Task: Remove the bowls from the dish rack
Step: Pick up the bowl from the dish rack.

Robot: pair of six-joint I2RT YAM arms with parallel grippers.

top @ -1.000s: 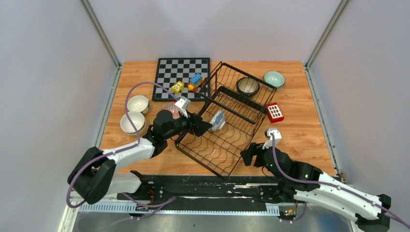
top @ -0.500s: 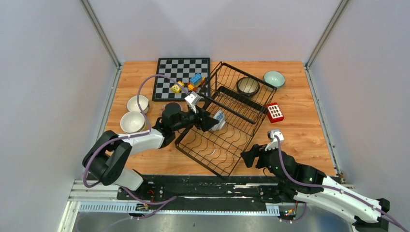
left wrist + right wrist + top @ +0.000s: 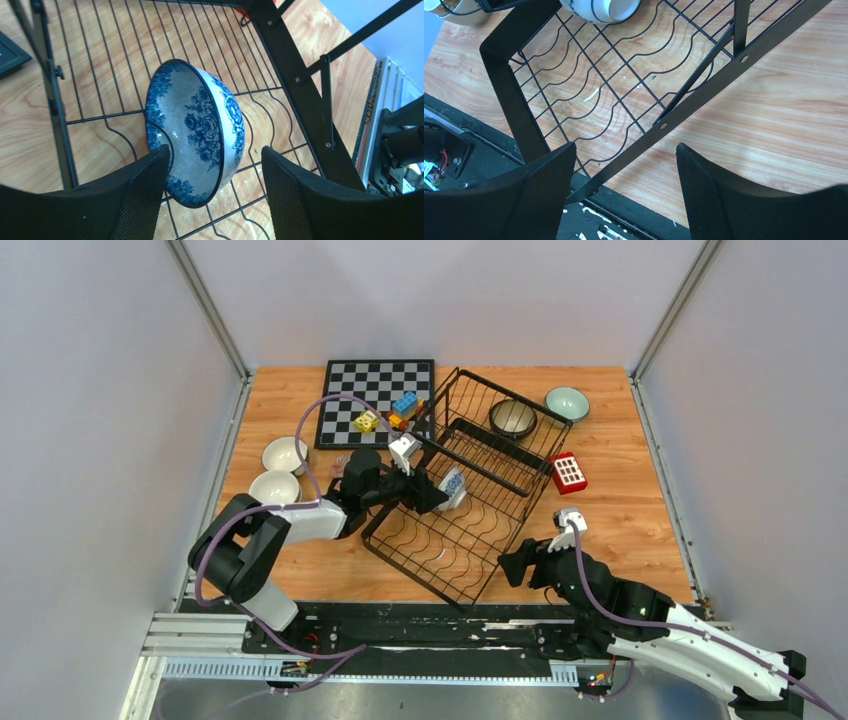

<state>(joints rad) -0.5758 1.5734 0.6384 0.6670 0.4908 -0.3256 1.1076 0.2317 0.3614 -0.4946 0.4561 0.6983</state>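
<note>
Our left gripper (image 3: pixel 215 165), spread, straddles the blue-and-white bowl (image 3: pixel 200 120); a dish rack (image 3: pixel 298 85) wire crosses its mouth. Toy blocks (image 3: pixel 404 406) at eleven o'clock. Right gripper (image 3: pixel 624 152) spread.

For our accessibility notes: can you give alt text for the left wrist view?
A blue-and-white floral bowl stands on edge on the black wire dish rack, partly within the open left gripper. A wooden table shows beneath.
</note>
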